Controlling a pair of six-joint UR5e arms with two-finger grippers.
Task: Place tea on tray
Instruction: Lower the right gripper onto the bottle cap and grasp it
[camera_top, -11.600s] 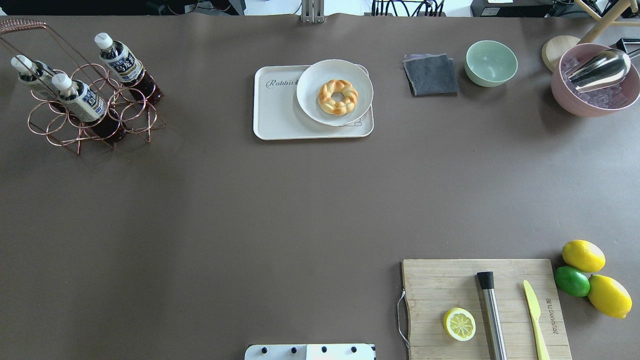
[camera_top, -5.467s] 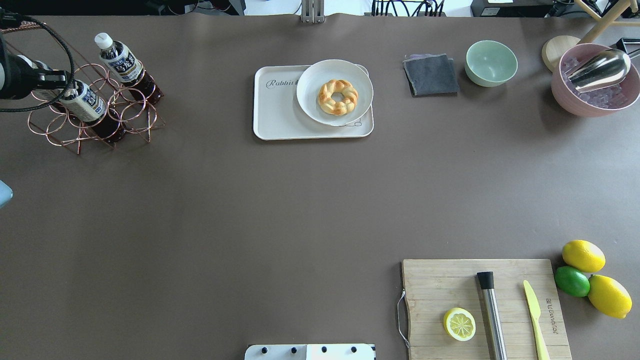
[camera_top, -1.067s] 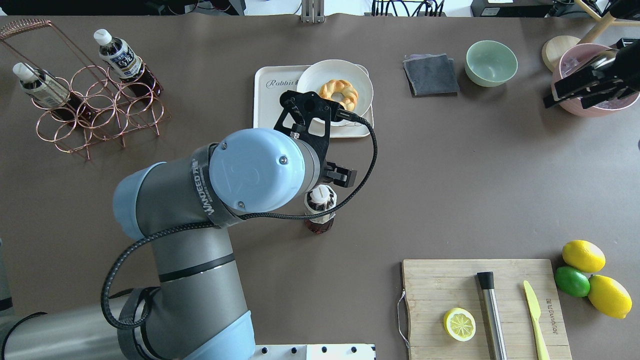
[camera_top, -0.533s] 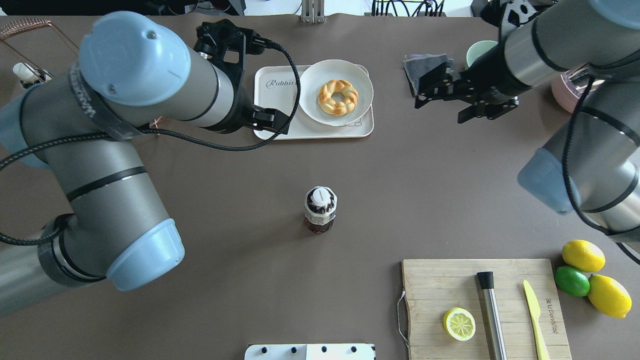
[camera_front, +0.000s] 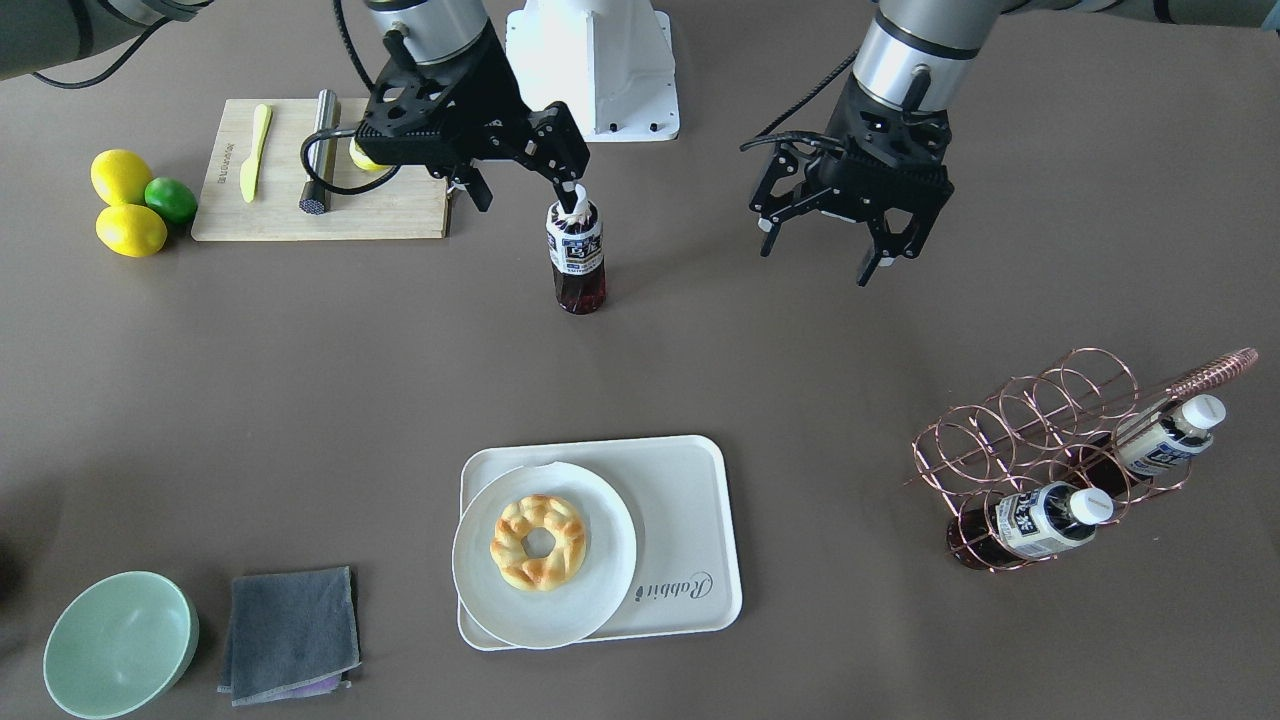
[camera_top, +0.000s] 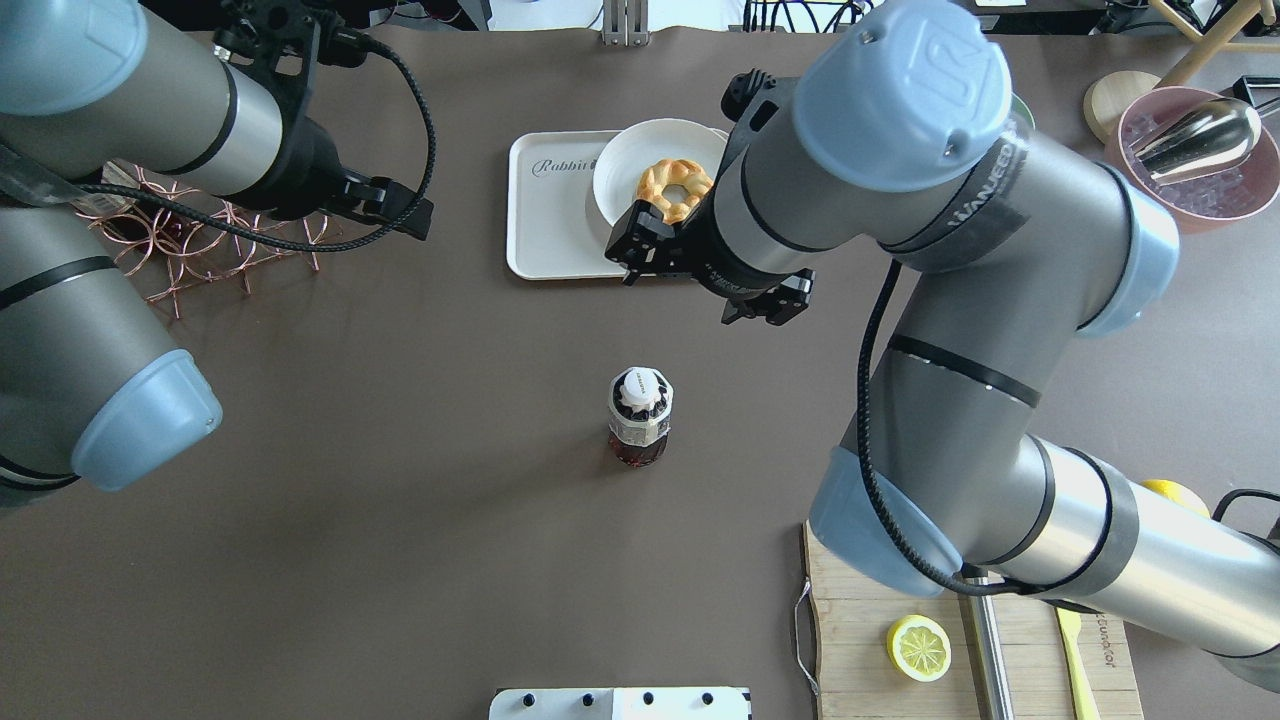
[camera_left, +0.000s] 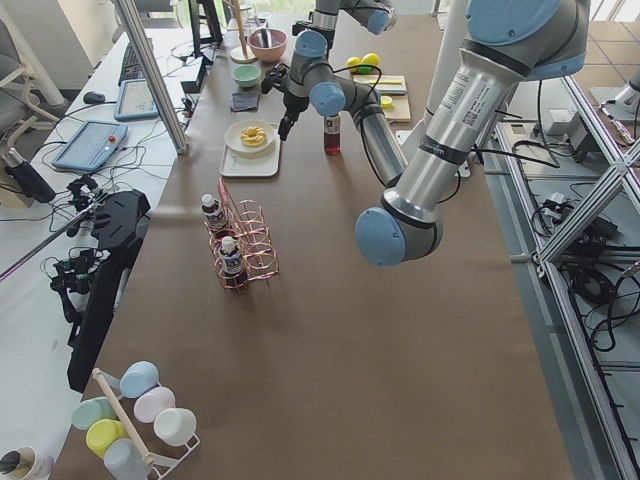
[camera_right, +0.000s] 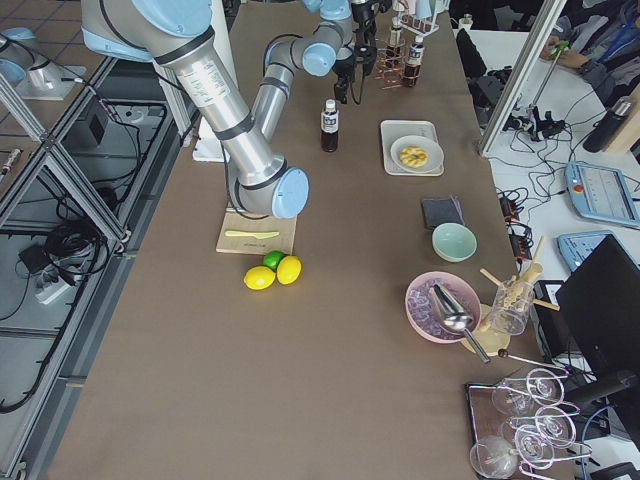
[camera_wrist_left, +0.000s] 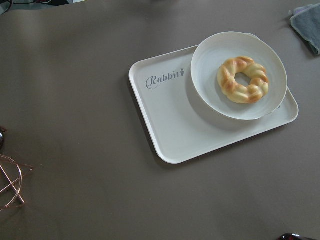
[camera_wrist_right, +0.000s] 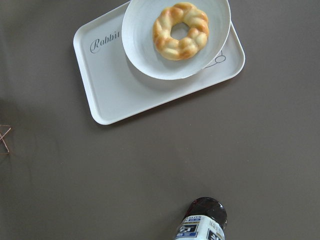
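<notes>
The tea bottle stands upright and free in the middle of the table; it also shows in the front view and at the bottom of the right wrist view. The cream tray lies beyond it and carries a white plate with a braided donut. My right gripper is open and empty, high over the table between the tray and the bottle. My left gripper is open and empty between the wire rack and the tray. The left wrist view shows the tray.
A copper wire rack holds two more tea bottles. A cutting board with knife, muddler and half lemon lies near the robot's base. Lemons and a lime, a green bowl, a grey cloth and a pink bowl sit at the table's right side.
The left gripper let go of the bottle in the table's middle and has drawn back toward the rack. The right arm has swung in from the far right to over the tray's near edge.
</notes>
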